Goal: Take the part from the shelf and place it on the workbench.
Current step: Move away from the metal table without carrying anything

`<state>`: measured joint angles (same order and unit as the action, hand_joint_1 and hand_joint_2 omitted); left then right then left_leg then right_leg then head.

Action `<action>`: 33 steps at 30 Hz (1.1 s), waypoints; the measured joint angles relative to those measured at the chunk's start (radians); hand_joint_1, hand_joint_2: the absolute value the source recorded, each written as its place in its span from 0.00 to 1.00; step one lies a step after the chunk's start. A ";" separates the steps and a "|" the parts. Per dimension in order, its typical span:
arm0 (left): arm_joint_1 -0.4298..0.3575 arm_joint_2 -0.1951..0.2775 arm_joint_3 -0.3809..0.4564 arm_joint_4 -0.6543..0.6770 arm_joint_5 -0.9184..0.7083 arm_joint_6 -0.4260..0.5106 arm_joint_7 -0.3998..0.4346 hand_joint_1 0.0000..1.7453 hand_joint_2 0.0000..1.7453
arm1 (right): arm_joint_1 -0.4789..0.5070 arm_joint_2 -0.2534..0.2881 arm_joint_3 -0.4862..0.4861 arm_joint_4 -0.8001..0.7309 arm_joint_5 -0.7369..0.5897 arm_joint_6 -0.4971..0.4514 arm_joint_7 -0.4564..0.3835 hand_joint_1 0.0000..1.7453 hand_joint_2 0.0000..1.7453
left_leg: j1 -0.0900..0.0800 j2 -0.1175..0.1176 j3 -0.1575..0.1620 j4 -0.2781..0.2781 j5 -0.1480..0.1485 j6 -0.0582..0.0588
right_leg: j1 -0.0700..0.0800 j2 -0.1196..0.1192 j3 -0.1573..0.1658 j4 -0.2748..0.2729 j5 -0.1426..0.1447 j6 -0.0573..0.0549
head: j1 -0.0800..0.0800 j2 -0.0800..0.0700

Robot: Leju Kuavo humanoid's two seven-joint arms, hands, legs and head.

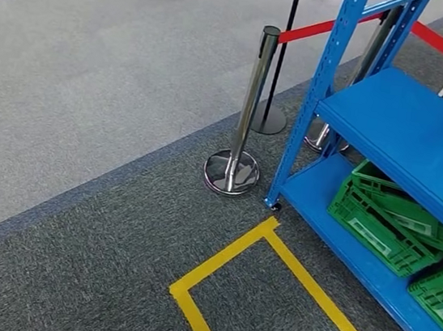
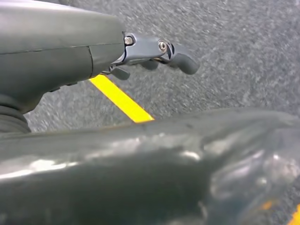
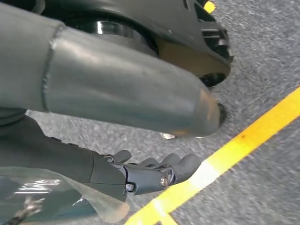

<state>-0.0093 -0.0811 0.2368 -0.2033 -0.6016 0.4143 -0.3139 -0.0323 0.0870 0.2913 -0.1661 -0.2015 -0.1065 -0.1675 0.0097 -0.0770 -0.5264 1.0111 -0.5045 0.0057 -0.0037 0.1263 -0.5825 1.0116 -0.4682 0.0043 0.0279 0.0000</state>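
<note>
A blue metal shelf (image 1: 408,133) stands at the right of the head view, its middle board bare. Green plastic crates (image 1: 384,220) lie tilted on its bottom board. My left hand (image 2: 155,51) hangs over the grey carpet beside a yellow tape line (image 2: 120,99); its fingers are stretched out and hold nothing. My right hand (image 3: 155,171) also hangs low over the carpet, above a yellow tape line (image 3: 247,133), fingers loosely extended and empty.
A yellow tape square (image 1: 220,255) marks the floor in front of the shelf's left corner. A chrome stanchion (image 1: 253,96) and a black post (image 1: 278,75) with a red belt (image 1: 310,30) stand just left of the shelf. Lighter grey carpet spreads to the left.
</note>
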 joint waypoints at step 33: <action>-0.014 -0.020 -0.001 0.000 -0.008 0.007 0.022 0.00 0.00 | 0.004 -0.002 -0.007 0.001 0.002 -0.026 0.043 0.00 0.00 | 0.006 0.008 -0.010 -0.012 0.012 0.007 | -0.007 0.009 -0.007 0.001 -0.013 0.020 | 0.002 0.000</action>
<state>-0.0236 -0.1015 0.2357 -0.2029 -0.6096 0.4214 -0.2914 -0.0281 0.0852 0.2847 -0.1649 -0.1993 -0.1326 -0.1246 0.0162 -0.0685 -0.5361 0.9988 -0.4921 0.0131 -0.0105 0.1353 -0.5897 1.0124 -0.4811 0.0239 0.0297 0.0000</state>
